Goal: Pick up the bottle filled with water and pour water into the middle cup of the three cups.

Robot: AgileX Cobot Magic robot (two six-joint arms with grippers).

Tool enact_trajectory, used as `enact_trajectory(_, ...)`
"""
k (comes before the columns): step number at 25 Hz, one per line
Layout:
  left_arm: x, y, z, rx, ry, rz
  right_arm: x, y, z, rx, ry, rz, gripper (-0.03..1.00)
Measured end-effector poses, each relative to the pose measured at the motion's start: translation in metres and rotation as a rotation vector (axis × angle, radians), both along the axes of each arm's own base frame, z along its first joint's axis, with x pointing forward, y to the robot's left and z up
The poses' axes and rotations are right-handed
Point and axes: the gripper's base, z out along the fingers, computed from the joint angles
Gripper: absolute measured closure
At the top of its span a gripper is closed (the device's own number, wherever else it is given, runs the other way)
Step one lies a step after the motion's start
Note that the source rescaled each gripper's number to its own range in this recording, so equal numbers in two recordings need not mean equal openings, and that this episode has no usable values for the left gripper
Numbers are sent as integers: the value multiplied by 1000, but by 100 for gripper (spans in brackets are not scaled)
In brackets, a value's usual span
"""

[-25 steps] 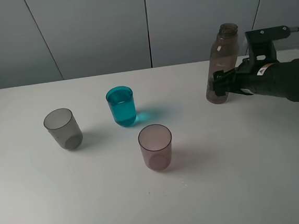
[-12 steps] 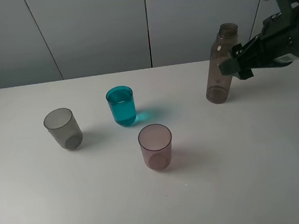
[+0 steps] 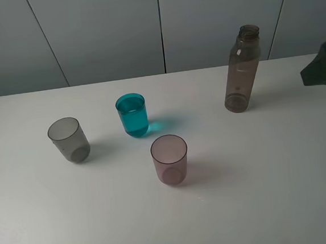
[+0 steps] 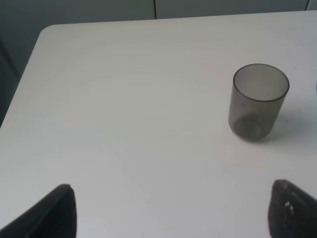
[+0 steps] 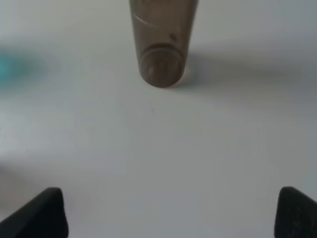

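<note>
The bottle (image 3: 242, 70) is released and left upright at the table's two o'clock; the right gripper (image 5: 171, 210) is pulled away, fingers apart, empty. Teal middle cup (image 3: 132, 115) looks filled.

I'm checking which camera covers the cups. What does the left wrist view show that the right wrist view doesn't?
Only the left wrist view shows the grey cup, standing upright and empty-looking, apart from the open left gripper. Only the right wrist view shows the bottle, upright beyond the open right gripper, released. Both show the white table and two dark fingertips spread wide.
</note>
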Motion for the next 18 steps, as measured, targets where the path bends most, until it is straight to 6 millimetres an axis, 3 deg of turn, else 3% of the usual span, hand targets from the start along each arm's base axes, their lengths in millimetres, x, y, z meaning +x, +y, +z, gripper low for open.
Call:
enact_trajectory(7, 0, 0, 0, 0, 0, 0, -56, -24, 16, 12, -37, -125, 27)
enact_trajectory(18, 0, 0, 0, 0, 0, 0, -102, -44, -1, 13, -158, -268, 27)
